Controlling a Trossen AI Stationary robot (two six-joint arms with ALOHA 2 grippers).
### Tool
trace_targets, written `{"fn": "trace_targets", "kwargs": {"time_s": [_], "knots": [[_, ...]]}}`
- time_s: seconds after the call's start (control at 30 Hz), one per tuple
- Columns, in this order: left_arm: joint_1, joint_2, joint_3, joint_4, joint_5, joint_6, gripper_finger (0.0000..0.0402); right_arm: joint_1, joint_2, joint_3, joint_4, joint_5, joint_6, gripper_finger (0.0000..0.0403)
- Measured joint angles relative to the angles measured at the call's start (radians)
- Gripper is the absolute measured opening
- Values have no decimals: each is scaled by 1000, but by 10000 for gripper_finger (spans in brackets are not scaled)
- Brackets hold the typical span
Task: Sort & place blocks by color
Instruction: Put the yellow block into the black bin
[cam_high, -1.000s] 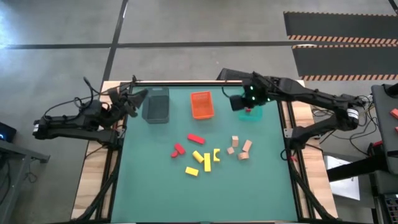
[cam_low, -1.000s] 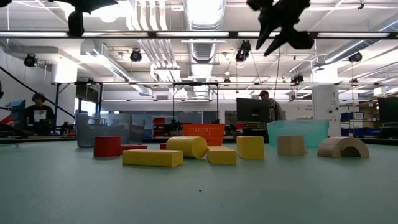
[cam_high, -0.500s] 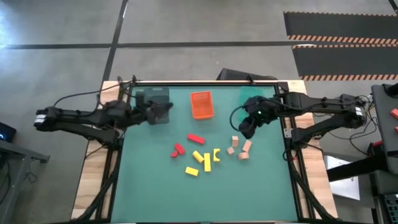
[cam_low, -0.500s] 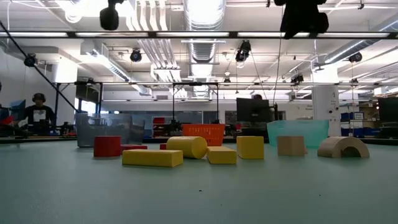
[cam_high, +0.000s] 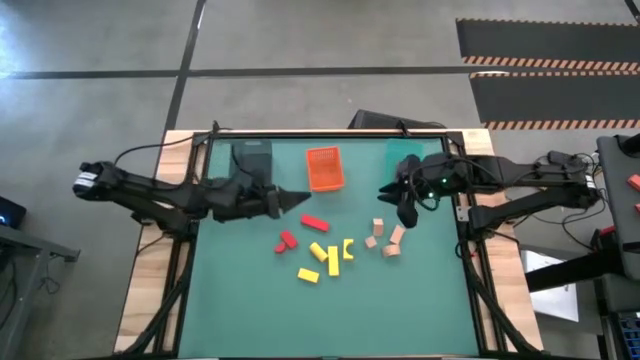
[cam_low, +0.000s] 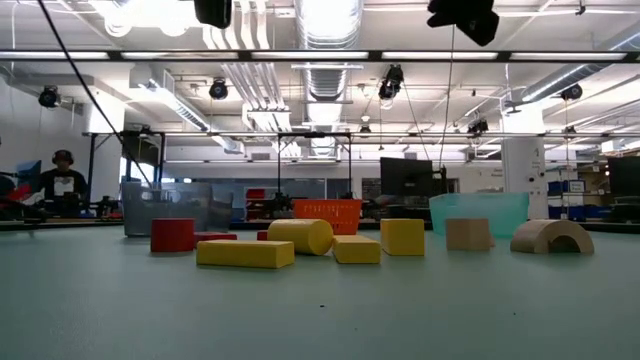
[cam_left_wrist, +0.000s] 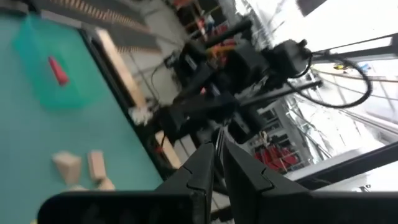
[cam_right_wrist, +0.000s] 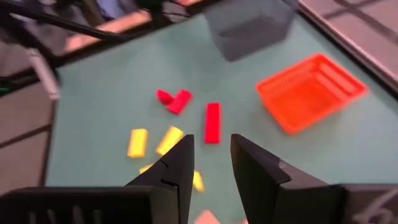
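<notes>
Red blocks (cam_high: 314, 222), yellow blocks (cam_high: 318, 250) and tan blocks (cam_high: 378, 226) lie scattered flat on the green table, around its middle. One red block (cam_left_wrist: 57, 70) lies in the teal tray (cam_left_wrist: 37, 68). My left gripper (cam_high: 300, 201) is shut and hangs above the table, just left of the far red block and near the orange tray (cam_high: 324, 168). My right gripper (cam_high: 407, 214) is open in the right wrist view (cam_right_wrist: 211, 149). It hovers above the table just beyond the tan blocks. In the low view only its dark body (cam_low: 462, 18) shows.
Three trays stand along the far edge. The dark grey one (cam_high: 252, 155) is partly under my left arm. The orange one is in the middle. The teal one (cam_high: 400, 152) is partly under my right arm. The near end of the table (cam_high: 330, 320) holds nothing but the mat.
My left arm has swung from the far left corner out over the grey tray toward the table's middle. My right gripper has moved from above the teal tray toward the near edge, to beside the tan blocks. No block has moved.
</notes>
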Motion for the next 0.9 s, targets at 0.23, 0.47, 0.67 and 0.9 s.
{"fn": "trace_targets", "kwargs": {"time_s": [0.23,0.47,0.67,0.9], "knots": [[-74,88,40,-163,27,-227,20,0,-45,-200,236,-91,42,70],[-90,144,43,-594,211,-468,20,0,-57,-253,250,-103,131,55],[-66,189,36,-772,293,-413,20,0,-69,-256,245,-106,134,52],[-58,216,30,-588,359,-231,20,1,-192,-333,247,-98,72,52]]}}
